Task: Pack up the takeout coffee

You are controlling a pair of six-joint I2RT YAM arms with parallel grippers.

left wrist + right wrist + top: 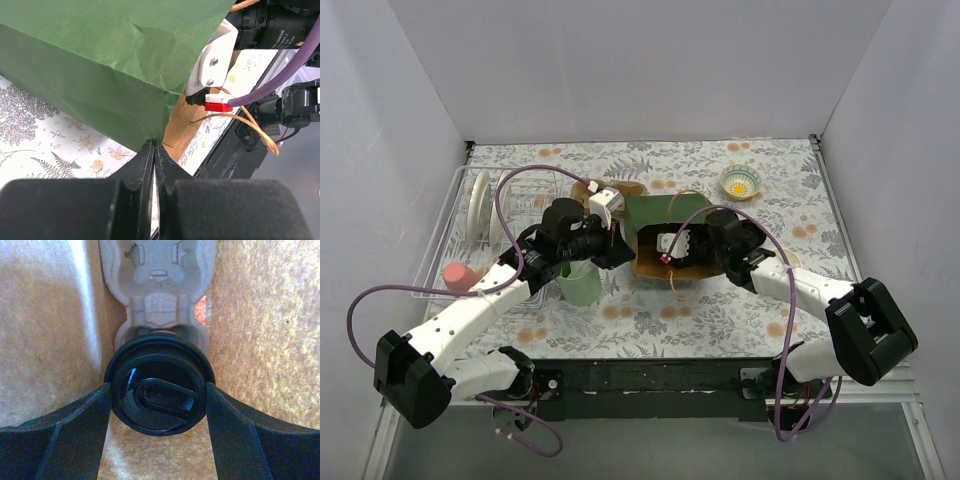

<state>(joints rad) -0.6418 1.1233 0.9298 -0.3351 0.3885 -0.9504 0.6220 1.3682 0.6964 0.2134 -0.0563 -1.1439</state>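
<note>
Floral-cloth table [720, 312], green paper bag [660, 212] around the right gripper [157, 395], mint cup [582, 285] just beside the left gripper [154, 148], wire rack [448, 215] well left of it, patterned bowl [741, 181] well beyond the right gripper

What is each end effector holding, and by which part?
The left end effector pinches the green paper bag by its rim. The right end effector grips the takeout coffee by the sides of its black lid.
</note>
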